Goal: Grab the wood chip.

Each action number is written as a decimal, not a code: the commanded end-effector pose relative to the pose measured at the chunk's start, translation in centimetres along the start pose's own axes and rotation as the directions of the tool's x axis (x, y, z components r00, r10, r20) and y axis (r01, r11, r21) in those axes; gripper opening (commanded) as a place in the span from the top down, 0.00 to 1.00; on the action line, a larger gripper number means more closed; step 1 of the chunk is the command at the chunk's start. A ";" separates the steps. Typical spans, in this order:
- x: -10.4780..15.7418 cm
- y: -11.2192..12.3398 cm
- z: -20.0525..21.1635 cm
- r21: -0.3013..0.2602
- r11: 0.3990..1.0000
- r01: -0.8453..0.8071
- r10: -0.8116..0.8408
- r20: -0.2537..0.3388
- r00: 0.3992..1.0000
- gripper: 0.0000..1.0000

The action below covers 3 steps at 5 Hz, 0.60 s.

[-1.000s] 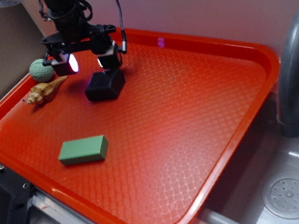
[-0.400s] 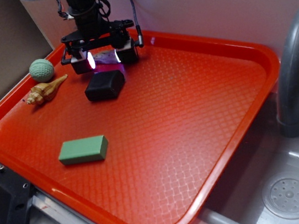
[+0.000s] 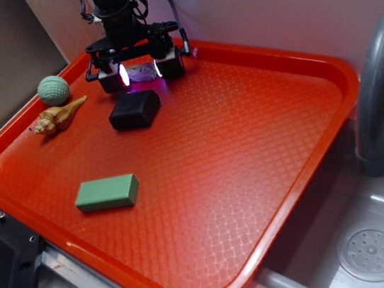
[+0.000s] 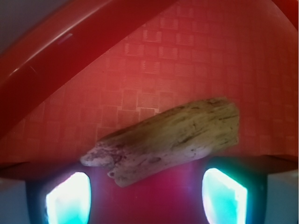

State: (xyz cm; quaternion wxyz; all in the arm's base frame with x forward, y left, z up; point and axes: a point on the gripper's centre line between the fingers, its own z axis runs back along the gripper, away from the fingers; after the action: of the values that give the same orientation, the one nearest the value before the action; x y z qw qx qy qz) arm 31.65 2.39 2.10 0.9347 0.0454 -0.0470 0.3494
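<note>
Exterior: black block (image 3: 134, 110) nr wood chip (image 3: 140, 73).

Hand (image 3: 140, 73) partly hides wood chip (image 3: 141, 72).

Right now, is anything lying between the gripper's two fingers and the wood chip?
No. In the wrist view the wood chip lies on bare red tray just ahead of the open gripper, nothing between. The black block sits off to the side in the exterior view.
</note>
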 end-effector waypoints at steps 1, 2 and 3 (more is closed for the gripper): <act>2.2 3.1 4.9 -0.112 0.975 -0.190 0.191 -0.001 0.982 0.00; 3.3 3.8 4.0 -0.102 0.954 -0.283 0.278 -0.061 0.959 0.00; 4.0 3.9 3.4 -0.069 0.940 -0.336 0.332 -0.061 0.941 0.00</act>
State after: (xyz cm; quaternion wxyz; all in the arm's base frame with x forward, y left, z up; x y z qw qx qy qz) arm 31.45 6.17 4.43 0.8721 0.0006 -0.0140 0.4892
